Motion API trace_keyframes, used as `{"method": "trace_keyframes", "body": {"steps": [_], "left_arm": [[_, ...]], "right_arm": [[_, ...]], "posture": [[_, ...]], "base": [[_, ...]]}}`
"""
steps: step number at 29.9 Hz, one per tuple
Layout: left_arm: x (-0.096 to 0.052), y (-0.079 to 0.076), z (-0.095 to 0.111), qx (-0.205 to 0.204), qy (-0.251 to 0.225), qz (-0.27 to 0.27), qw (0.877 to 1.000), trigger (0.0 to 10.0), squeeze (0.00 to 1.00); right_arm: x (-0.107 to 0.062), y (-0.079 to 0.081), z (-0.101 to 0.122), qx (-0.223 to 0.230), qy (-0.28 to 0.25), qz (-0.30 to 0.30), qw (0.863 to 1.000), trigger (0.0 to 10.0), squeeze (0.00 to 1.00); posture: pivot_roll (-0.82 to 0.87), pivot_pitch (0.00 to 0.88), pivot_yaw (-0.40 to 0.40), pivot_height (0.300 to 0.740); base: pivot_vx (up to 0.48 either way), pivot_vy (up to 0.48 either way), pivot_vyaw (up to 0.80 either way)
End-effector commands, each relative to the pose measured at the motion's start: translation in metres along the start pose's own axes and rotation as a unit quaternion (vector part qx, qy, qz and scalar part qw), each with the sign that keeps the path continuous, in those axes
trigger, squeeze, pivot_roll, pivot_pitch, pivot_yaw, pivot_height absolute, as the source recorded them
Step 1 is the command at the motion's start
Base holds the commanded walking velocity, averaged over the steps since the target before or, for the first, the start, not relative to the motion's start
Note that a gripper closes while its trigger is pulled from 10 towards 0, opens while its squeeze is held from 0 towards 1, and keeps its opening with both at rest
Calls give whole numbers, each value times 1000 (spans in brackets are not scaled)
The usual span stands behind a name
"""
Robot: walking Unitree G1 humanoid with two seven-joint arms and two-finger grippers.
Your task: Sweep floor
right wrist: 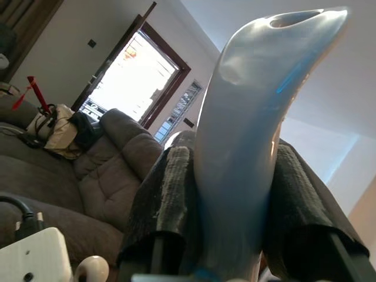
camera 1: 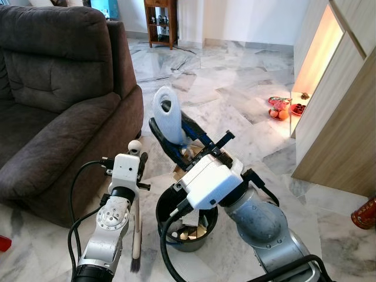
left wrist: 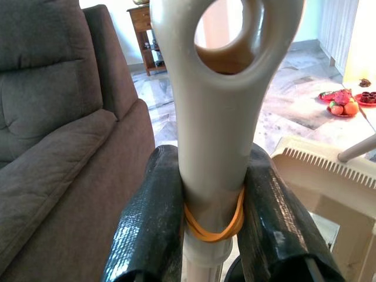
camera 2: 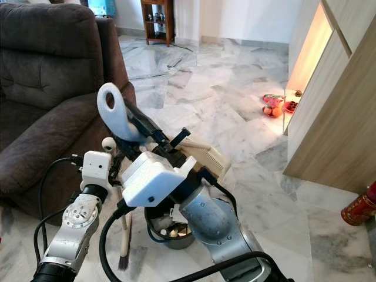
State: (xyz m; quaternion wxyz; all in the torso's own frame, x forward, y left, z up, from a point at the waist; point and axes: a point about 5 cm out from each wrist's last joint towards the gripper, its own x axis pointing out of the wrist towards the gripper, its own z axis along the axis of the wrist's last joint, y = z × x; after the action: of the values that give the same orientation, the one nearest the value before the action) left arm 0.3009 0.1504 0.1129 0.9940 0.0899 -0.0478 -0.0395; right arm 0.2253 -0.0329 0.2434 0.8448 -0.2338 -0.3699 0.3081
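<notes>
Your left gripper (left wrist: 214, 229) is clamped tight on the broom handle (left wrist: 217, 141), which stands just beside the brown sofa (camera 1: 53, 106). Your right gripper (right wrist: 235, 194) is clenched on the dustpan handle (camera 1: 168, 114), farther from the sofa, raised above the dark bin (camera 1: 187, 232).

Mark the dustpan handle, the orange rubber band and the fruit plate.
dustpan handle (camera 1: 167, 114), left eye view, on the pale blue grip below its hole
orange rubber band (left wrist: 212, 226), left wrist view, on its front loop
fruit plate (camera 1: 280, 111), left eye view, on the fruit
</notes>
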Motion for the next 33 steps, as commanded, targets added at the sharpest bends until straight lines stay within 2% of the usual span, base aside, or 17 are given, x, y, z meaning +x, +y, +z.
{"method": "trace_keyframes", "body": {"steps": [1,8,17,18,21,23,24,26,33], "left_arm": [[2,0,8,12,-22,-3,1000,10000,0],[2,0,9,12,-23,-3,1000,10000,0],[2,-1,8,12,-22,-2,1000,10000,0],[2,-1,8,12,-22,-2,1000,10000,0],[2,0,9,12,-23,-1,1000,10000,0],[2,0,8,12,-23,-1,1000,10000,0],[2,0,8,12,-23,-1,1000,10000,0],[2,-1,9,11,-24,-2,1000,10000,0],[1,-1,8,10,-24,-2,1000,10000,0]], "right_arm": [[2,-5,21,-22,-56,-5,998,10000,0],[2,4,19,-6,-49,32,998,10000,0],[4,-3,13,-43,-38,12,998,10000,0],[6,-11,9,-68,-29,-11,997,10000,0],[8,-25,2,-91,-17,-47,995,10000,0],[8,-39,-7,-83,5,-86,993,10000,0],[8,-39,-7,-83,5,-86,993,10000,0],[4,-54,-24,-77,37,-124,989,10000,0],[-13,-77,-54,-79,106,-188,973,10000,0]], "posture": [[93,56,32,740],[92,57,30,740],[94,57,27,740],[95,57,27,740],[95,57,27,740],[92,53,29,740],[92,53,29,740],[94,51,29,740],[96,45,26,740]], "base": [[0,0,0],[0,0,0],[0,0,0],[0,0,0],[0,0,0],[0,0,0],[0,0,0],[0,0,0],[0,0,0]]}}
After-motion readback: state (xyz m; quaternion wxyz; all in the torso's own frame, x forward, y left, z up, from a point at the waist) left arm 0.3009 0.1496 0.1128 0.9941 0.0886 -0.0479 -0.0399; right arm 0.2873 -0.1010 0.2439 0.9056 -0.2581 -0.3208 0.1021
